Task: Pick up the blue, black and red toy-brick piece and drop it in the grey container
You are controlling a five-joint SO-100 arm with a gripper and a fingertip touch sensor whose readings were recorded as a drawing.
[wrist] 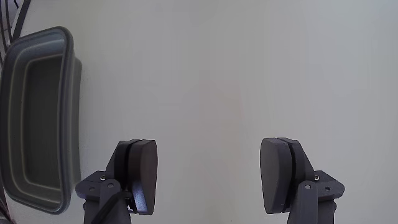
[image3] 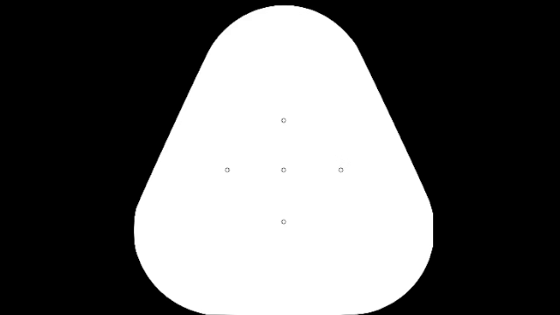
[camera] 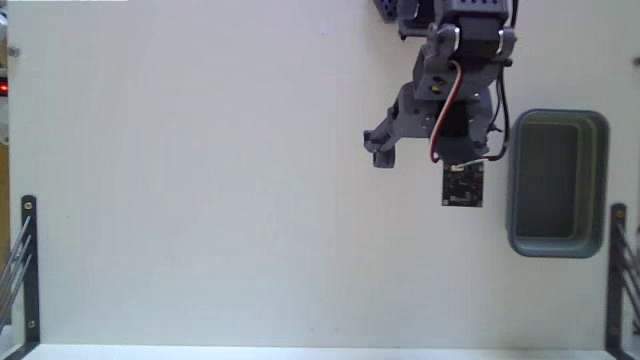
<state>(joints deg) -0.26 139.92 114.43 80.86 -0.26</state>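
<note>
The toy-brick piece does not show in either view. The grey container (camera: 513,180) lies at the right of the white table in the fixed view, and its dark inside looks bare. In the wrist view the container (wrist: 69,124) sits at the left edge. My gripper (camera: 420,165) hangs over the table just left of the container. In the wrist view the gripper (wrist: 211,152) is open, its two dark pads wide apart with only bare table between them.
A small dark circuit board (camera: 462,186) with wires rides on the wrist. Black metal brackets stand at the table's left (camera: 28,270) and right (camera: 616,270) edges. The arm's base is at the top of the fixed view.
</note>
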